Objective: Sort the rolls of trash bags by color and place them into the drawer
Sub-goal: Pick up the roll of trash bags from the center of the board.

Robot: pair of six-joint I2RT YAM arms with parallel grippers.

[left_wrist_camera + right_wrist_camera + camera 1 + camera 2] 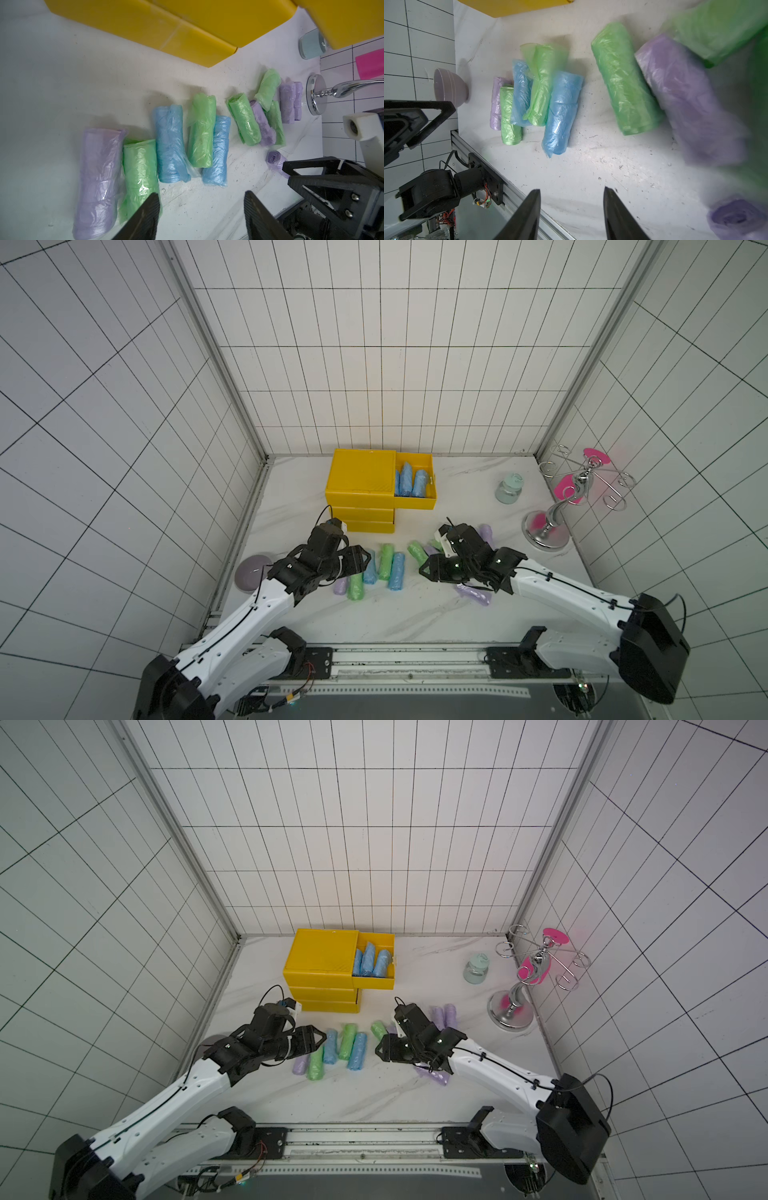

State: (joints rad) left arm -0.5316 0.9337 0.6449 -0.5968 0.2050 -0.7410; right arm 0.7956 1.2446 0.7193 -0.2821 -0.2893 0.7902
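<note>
1. Pincers come nearest. The left pincer (201, 194) is partly open with nothing between its jaws, held low over the white desk (415, 614). The right pincer (572, 189) faces it, also partly open and empty.
2. Between the two lie five loose rolls (385, 562), packed side by side. From the left pincer's side they run lavender, green, blue, green, blue. A lavender bowl (253, 576) sits by the left wall, beside the left arm.
3. A second bunch of green and lavender rolls (417, 552) crowds around the right arm and is partly hidden beneath it. One lavender roll (473, 596) lies on the arm's near side.
4. Farther back stands a yellow drawer chest (361, 472). Its top drawer (415, 503) is pulled out to the right, with several blue rolls (411, 481) lying in it. The lower drawers are closed.
5. Toward the far right corner are a mint-green jar (509, 488) and a chrome stand (548, 526).
</note>
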